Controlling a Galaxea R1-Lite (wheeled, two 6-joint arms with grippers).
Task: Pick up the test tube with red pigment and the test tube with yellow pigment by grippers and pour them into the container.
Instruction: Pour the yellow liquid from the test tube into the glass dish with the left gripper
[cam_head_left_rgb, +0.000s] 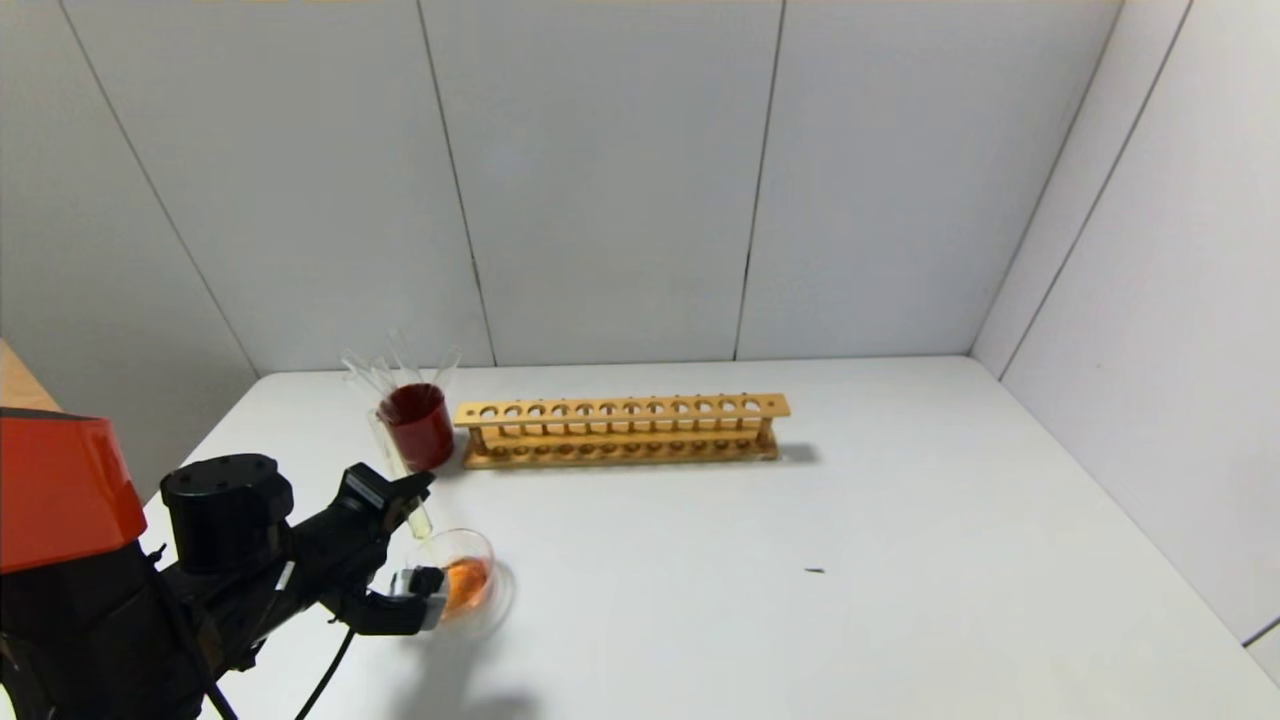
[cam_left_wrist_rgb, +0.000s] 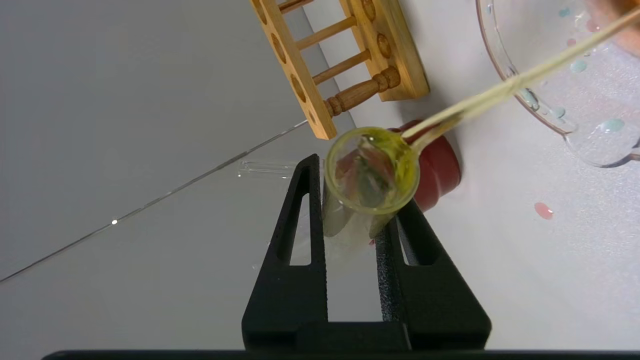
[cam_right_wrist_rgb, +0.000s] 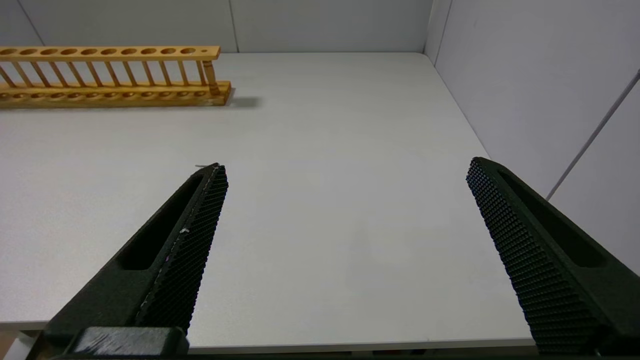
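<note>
My left gripper (cam_head_left_rgb: 412, 492) is shut on the test tube with yellow pigment (cam_head_left_rgb: 405, 490), which is tilted with its mouth down toward the container (cam_head_left_rgb: 497, 600). In the left wrist view the tube's open mouth (cam_left_wrist_rgb: 372, 172) sits between the black fingers (cam_left_wrist_rgb: 300, 235), and a thin yellow stream (cam_left_wrist_rgb: 500, 90) runs from it into the container (cam_left_wrist_rgb: 590, 140). The glass dish holds orange liquid. I cannot pick out the test tube with red pigment. My right gripper (cam_right_wrist_rgb: 346, 167) is open over bare table near the front edge.
A dark red cup (cam_head_left_rgb: 418, 425) with several clear tubes (cam_head_left_rgb: 385, 365) stands just behind the dish. The empty wooden rack (cam_head_left_rgb: 620, 430) lies to the cup's right. A pink droplet (cam_left_wrist_rgb: 543, 210) sits on the table beside the dish. Grey walls close the back and right.
</note>
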